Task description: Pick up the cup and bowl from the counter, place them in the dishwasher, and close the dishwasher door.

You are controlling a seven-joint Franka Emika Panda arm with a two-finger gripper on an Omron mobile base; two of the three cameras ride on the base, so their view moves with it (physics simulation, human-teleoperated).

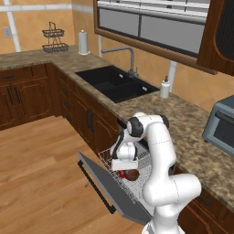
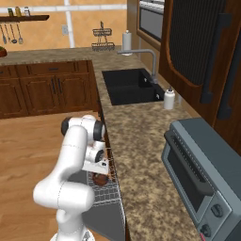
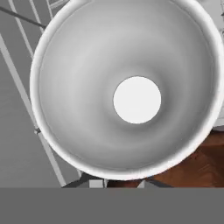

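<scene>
The dishwasher door (image 1: 103,182) hangs open, flat and low, with the white wire rack (image 1: 144,159) pulled out over it. My gripper (image 1: 124,168) points down into the rack. Right under it stands the red cup (image 1: 121,173), upright, with the dark brown bowl (image 1: 132,174) touching or nearly touching its side. In the hand view the cup's white inside (image 3: 127,57) sits straight below me, and a piece of the bowl (image 3: 203,164) shows at the lower right. From the right, the bowl (image 2: 100,179) lies in the rack (image 2: 107,194) beneath the gripper (image 2: 97,171). The fingertips are hidden.
The granite counter (image 1: 187,121) runs past a black sink (image 1: 114,83) with a white soap bottle (image 1: 165,87). A grey toaster oven (image 2: 202,181) stands at the near right. Wooden floor (image 1: 41,183) lies open to the left of the door.
</scene>
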